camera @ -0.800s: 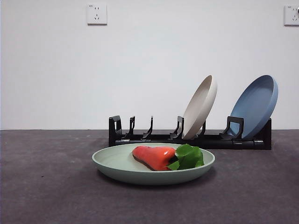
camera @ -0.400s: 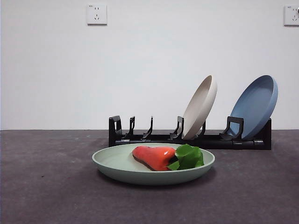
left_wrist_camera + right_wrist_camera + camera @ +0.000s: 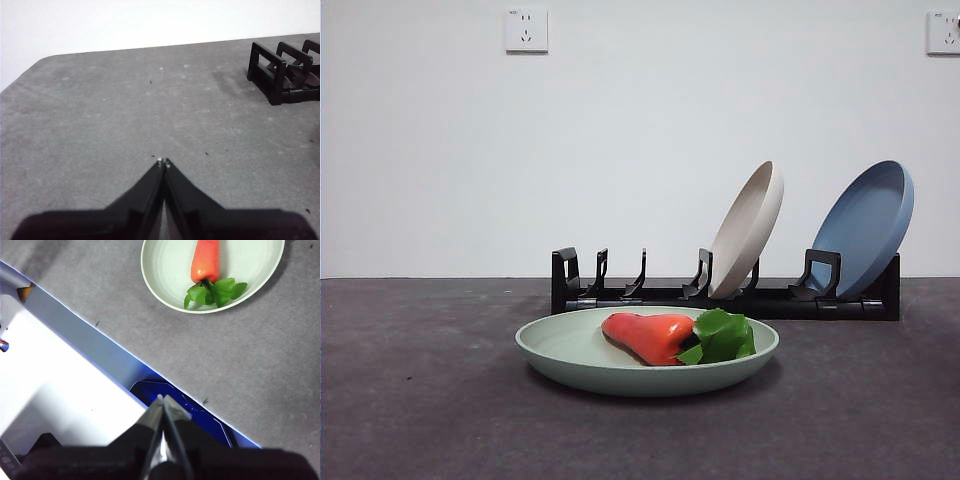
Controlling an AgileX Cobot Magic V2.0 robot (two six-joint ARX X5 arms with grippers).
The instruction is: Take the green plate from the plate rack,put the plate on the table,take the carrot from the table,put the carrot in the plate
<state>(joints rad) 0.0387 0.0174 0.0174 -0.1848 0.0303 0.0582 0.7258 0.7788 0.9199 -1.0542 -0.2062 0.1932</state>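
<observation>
Evidently nothing of substance has shifted over the last second: both pairs of jaws are clenched on nothing and parked away from the work. The left gripper [image 3: 162, 162] hangs over bare counter [image 3: 125, 100] with one end of the plate rack [image 3: 285, 75] off to the side, and the right gripper [image 3: 162, 400] sits pulled back past the counter's edge, looking across at the green plate [image 3: 165, 275] from well apart. In the front view no arm shows at all, exactly as in the two earlier looks. The green plate [image 3: 570, 350] lies flat on the counter [image 3: 420, 400] just in front of the plate rack [image 3: 620, 293], and the carrot [image 3: 650, 335] rests inside it, leafy top toward the blue plate's side. A beige plate [image 3: 748, 230] and a blue plate [image 3: 865, 228] lean in the rack. With everything settled and unmoved, I judge the task finished.
</observation>
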